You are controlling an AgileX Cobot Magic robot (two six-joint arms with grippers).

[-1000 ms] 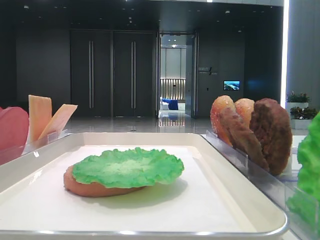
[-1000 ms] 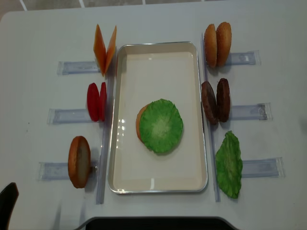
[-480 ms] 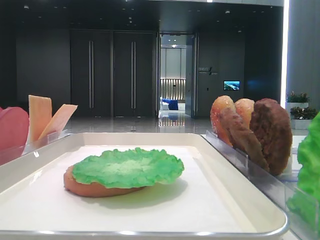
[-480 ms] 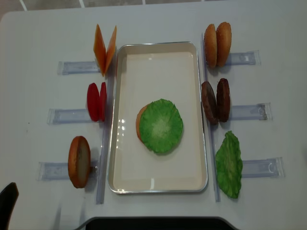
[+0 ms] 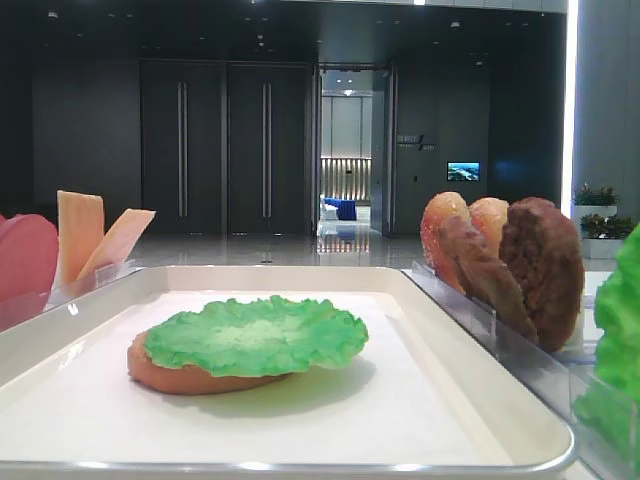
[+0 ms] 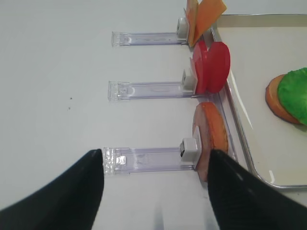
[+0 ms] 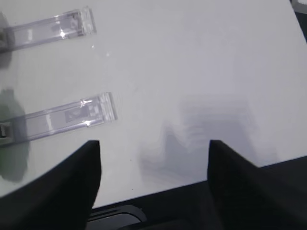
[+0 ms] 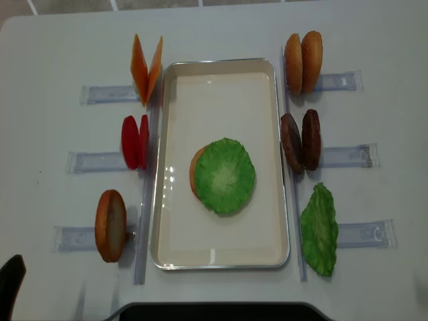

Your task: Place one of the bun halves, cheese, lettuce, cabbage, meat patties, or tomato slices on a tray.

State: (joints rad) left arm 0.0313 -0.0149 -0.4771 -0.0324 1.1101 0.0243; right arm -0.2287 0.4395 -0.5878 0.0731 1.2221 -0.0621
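Bun half [image 8: 195,171] mostly hidden under lettuce [image 8: 224,175]; left pincer [image 6: 156,189] partly cut off by frame edge.

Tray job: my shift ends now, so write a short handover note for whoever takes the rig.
Left claw: open, empty, back by the single bun half.
Right claw: open, empty, over bare table.
Tray: a bun half lies flat with lettuce on top.
Still in racks: cheese, tomato slices, three bun halves, meat patties, another lettuce.
Left: pick the next piece and place it on the tray.
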